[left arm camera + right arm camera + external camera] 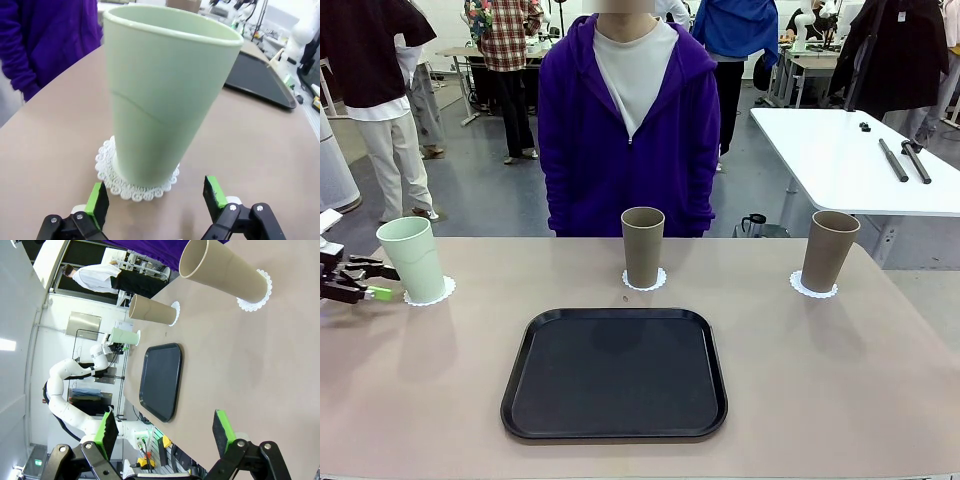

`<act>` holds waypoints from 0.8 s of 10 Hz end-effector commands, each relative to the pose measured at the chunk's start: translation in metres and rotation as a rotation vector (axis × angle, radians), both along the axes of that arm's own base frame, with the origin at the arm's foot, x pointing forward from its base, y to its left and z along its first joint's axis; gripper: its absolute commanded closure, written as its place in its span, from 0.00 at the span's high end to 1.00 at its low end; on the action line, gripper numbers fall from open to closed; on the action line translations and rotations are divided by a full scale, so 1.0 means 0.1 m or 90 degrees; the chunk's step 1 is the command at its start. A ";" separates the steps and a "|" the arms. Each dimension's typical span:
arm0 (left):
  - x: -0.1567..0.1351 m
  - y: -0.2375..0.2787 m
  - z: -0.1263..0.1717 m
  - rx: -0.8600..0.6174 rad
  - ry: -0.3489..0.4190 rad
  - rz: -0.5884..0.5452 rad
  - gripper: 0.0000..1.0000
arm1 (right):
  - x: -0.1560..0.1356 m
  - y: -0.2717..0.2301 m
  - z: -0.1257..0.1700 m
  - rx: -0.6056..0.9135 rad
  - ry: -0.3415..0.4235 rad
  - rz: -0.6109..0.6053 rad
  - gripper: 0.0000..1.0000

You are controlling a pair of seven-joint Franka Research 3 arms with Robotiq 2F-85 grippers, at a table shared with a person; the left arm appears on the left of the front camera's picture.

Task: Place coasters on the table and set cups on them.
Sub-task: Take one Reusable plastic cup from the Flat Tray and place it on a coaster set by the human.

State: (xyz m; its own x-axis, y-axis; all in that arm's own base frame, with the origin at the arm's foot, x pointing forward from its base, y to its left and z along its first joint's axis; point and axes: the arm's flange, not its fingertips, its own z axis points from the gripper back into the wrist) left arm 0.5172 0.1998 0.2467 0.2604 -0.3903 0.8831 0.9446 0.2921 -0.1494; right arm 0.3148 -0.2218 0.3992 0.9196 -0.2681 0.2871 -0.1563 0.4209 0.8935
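Black tray (614, 374) nearest on beige table (840, 380); beyond, three cups on white coasters: mint (412, 260) left, tan (642, 246) centre, tan (829, 250) right. Left end effector (378, 281) wide, beside mint cup; right end effector (165, 426) wide, empty. Busy workshop behind

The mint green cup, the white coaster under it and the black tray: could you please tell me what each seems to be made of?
The tall mint green tapered cup looks like matte plastic: smooth wall, soft sheen, thick rolled rim. The white scalloped round coaster seems to be thin paper, given its lacy punched edge. The black rounded-square tray is probably plastic with a dull, finely textured finish.
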 end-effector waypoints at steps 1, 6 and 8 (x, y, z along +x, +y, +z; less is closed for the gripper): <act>-0.20 -0.04 0.45 0.102 0.047 0.096 1.00 | 0.00 0.00 0.01 0.001 -0.003 -0.001 1.00; -0.94 -0.50 1.89 0.281 0.135 0.219 1.00 | 0.00 0.00 0.01 0.001 -0.003 -0.001 1.00; -1.15 -0.87 2.34 0.352 0.182 0.239 1.00 | 0.00 0.00 0.01 0.001 -0.003 -0.001 1.00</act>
State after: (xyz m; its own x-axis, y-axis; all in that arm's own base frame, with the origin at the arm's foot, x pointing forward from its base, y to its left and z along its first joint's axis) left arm 0.4135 0.1307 0.4605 0.6249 -0.5913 0.5097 0.7204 0.6884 -0.0846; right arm 0.3149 -0.2216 0.3992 0.9199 -0.2674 0.2870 -0.1564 0.4208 0.8935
